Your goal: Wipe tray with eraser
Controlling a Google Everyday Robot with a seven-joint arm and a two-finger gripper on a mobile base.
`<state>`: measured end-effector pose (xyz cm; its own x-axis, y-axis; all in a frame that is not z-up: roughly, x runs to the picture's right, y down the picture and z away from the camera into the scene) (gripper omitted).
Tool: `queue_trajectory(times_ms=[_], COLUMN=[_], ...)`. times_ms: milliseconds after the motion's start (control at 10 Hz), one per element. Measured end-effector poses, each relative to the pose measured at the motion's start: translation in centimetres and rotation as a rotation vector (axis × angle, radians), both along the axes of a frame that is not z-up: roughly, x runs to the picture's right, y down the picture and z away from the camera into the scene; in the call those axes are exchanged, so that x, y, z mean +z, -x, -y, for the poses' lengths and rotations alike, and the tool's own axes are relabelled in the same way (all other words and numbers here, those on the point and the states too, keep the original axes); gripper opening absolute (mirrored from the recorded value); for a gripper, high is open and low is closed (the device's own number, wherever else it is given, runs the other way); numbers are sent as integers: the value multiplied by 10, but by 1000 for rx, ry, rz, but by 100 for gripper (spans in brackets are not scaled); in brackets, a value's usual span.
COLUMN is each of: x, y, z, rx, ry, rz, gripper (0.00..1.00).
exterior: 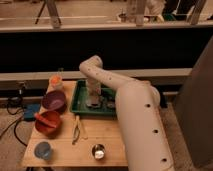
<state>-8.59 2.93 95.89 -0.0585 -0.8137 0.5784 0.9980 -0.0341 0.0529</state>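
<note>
Gripper (93, 102) down inside tray (80, 100) — tray floor directly beneath, long axis left-right; grip state can't tell.

The tray (80, 102) lies at the rear of the tabletop (107, 135) with the gripper (93, 101) lowered inside it, two bowls (54, 100) (48, 122) stacked front-to-back to its left, tongs (76, 129) before it, and two cups (43, 149) (98, 151) along the front edge.
</note>
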Motion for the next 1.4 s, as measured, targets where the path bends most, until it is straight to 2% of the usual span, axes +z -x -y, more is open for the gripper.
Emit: queue_trajectory(times_ms=[300,500,800,1100,1400], x=[-7,-12,-28,-32,-26], y=[35,44,56,33,-11], z=[-6,-14,-39,-49,-57], rx=[-48,-83,-130,-122,-83], ry=[0,-2,12,13,28], rz=[52,77,121,107,59], gripper=[0,0,0,0,0])
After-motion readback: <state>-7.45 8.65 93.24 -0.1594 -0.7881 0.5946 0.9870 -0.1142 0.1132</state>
